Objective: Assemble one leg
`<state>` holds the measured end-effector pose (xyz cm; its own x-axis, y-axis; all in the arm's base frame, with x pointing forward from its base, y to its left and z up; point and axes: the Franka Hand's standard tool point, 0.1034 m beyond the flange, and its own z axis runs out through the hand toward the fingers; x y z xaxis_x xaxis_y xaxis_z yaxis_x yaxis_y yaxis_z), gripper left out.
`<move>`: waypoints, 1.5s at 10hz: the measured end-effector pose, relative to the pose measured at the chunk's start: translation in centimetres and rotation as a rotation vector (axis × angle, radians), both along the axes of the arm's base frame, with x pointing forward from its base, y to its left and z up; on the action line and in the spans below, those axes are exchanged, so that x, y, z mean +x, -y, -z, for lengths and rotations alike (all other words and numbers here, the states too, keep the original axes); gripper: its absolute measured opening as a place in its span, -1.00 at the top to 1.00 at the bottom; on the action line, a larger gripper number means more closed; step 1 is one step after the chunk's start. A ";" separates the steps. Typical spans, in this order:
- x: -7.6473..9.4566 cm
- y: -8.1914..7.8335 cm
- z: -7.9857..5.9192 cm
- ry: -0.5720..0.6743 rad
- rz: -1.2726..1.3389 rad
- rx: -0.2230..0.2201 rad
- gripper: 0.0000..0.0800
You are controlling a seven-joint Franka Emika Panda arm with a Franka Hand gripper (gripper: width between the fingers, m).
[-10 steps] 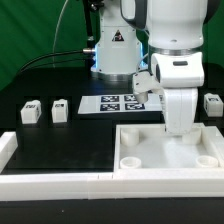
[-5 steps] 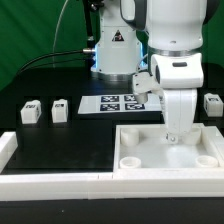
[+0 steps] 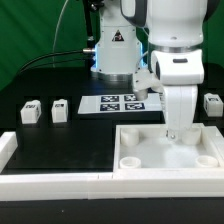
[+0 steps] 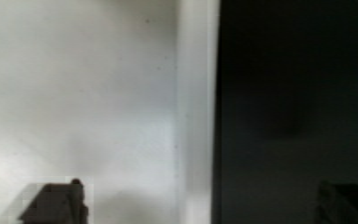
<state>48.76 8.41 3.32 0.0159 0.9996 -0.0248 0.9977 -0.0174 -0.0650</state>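
My gripper [image 3: 172, 132] hangs low over the far edge of the large white tray-like piece [image 3: 150, 160]. In the wrist view its two dark fingertips [image 4: 51, 203] stand wide apart, and the gripper [image 4: 197, 205] is open and empty. The tray's white surface [image 4: 87, 100] and its edge lie between the fingertips, with black table beside it. Two legs [image 3: 30, 112] [image 3: 60, 109], small white blocks with tags, stand at the exterior view's left. A third leg [image 3: 212, 103] stands at the right. None is held.
The marker board [image 3: 122, 103] lies behind the tray, in front of the robot base. A white wall-like frame [image 3: 50, 182] runs along the front edge and up the exterior view's left corner.
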 end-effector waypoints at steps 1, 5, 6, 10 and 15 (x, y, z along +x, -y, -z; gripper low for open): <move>-0.3 -0.1 -1.0 0.012 0.020 -0.007 -0.62; -2.0 0.4 -3.3 0.033 0.087 -0.026 -0.62; -2.0 0.4 -3.2 0.033 0.103 -0.026 -0.62; -2.7 0.8 -2.8 0.039 0.552 -0.036 -0.62; -4.5 -3.1 -2.6 0.034 1.173 -0.066 -0.62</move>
